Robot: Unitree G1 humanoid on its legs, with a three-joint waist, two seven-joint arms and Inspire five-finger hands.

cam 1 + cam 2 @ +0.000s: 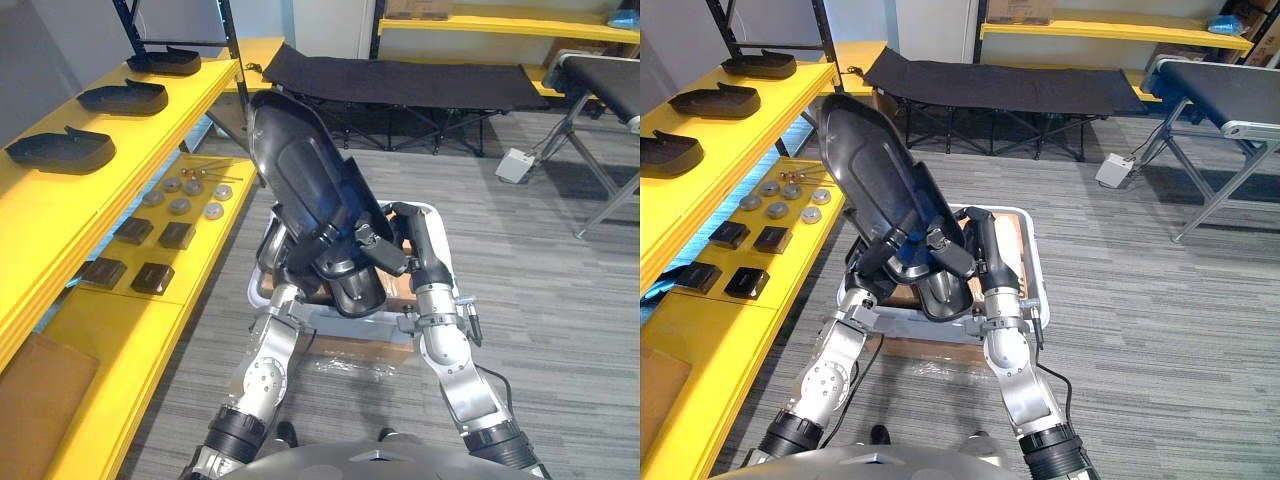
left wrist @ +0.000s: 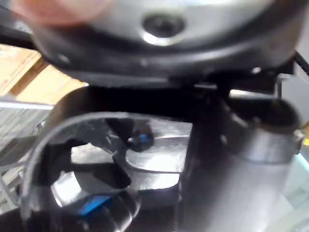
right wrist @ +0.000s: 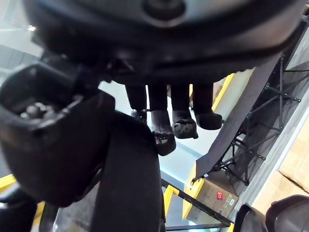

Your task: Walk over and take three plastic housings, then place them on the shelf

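I hold a large black plastic housing tilted up in front of me, above a white bin. My right hand grips its lower end; in the right wrist view the fingers hang free beside the housing. My left hand is closing on the lower left edge from underneath, mostly hidden by the housing. Three more black housings lie in a row on the yellow upper shelf to my left.
The bin sits on a cardboard box. The lower yellow shelf carries small black blocks and metal discs. A black cot stands behind, with a conveyor frame and a small white box to the right.
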